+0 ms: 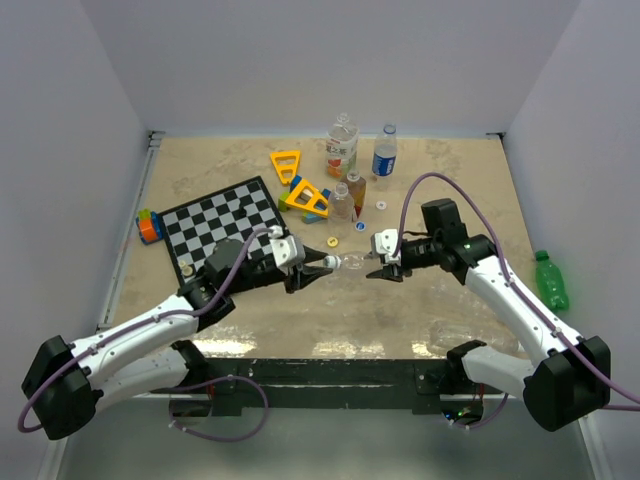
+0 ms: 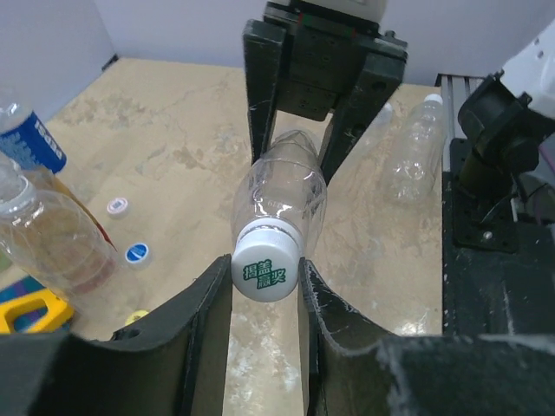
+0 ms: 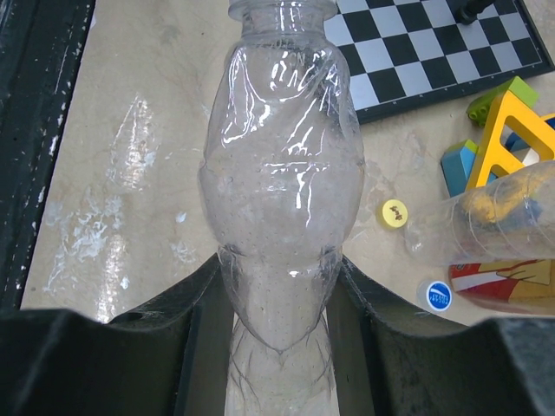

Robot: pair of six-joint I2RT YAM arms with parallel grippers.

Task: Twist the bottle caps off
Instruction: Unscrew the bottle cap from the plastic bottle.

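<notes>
A clear unlabelled bottle [image 1: 352, 263] hangs level above the table between my two grippers. My left gripper [image 1: 322, 267] is shut on its white cap with green print [image 2: 267, 270]; in the left wrist view the gripper [image 2: 267, 282] has a finger pressed on each side of the cap. My right gripper [image 1: 376, 265] is shut on the bottle's base end; in the right wrist view its fingers [image 3: 279, 286] squeeze the clear body [image 3: 282, 165]. The bottle's neck points away in that view and the cap is hidden there.
Loose caps lie on the table: white [image 2: 117, 205], blue [image 2: 136, 253], yellow [image 3: 393, 213]. Several bottles [image 1: 342, 147] stand at the back, near yellow triangular toys [image 1: 310, 198]. A checkerboard [image 1: 225, 225] lies left. A green bottle [image 1: 551, 280] lies far right. Another clear bottle [image 2: 416, 156] lies near the front.
</notes>
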